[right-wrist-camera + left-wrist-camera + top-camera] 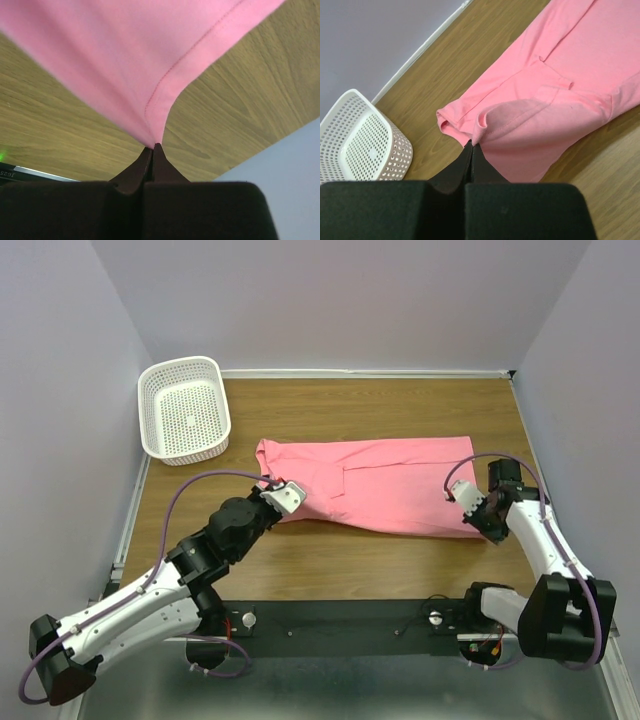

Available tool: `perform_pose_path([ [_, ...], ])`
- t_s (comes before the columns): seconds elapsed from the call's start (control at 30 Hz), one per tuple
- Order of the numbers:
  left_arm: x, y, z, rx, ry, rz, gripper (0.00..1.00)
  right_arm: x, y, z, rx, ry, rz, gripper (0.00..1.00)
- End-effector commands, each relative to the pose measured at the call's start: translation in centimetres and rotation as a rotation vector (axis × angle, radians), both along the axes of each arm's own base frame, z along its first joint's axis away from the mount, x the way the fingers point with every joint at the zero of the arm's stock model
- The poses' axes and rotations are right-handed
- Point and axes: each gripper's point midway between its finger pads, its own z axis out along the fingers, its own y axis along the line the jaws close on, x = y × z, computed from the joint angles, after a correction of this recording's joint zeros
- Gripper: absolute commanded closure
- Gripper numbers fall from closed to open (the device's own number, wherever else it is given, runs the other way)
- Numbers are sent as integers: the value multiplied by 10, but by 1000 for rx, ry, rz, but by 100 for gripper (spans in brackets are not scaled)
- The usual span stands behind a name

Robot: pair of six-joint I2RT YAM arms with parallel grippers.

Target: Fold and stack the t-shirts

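Observation:
A salmon-pink t-shirt (385, 480) lies folded lengthwise across the middle of the wooden table. My left gripper (283, 508) is shut on the shirt's near left corner; in the left wrist view its tips (472, 145) pinch a raised fold of pink fabric (555, 95). My right gripper (480, 525) is shut on the shirt's near right corner; in the right wrist view its tips (152, 146) hold the stitched hem corner of the shirt (125, 55), lifted off the wood.
A white perforated basket (185, 408) stands empty at the back left of the table, also in the left wrist view (360, 140). Grey walls close the table on three sides. Bare wood lies in front of and behind the shirt.

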Motion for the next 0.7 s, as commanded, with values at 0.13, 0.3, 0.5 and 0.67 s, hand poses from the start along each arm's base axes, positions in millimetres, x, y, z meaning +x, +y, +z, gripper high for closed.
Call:
perform_pose_path([
  [0.13, 0, -10, -4, 67, 16, -63, 100, 34, 11, 6, 87, -33, 41, 99],
  [0.3, 8, -12, -7, 110, -18, -58, 100, 56, 11, 8, 104, -27, 48, 100],
  [0.5, 23, -11, -14, 180, -19, -19, 100, 78, 8, 11, 104, -32, 47, 99],
  [0.67, 39, 1, -15, 200, -22, 47, 100, 87, 5, 4, 95, -11, 42, 100],
])
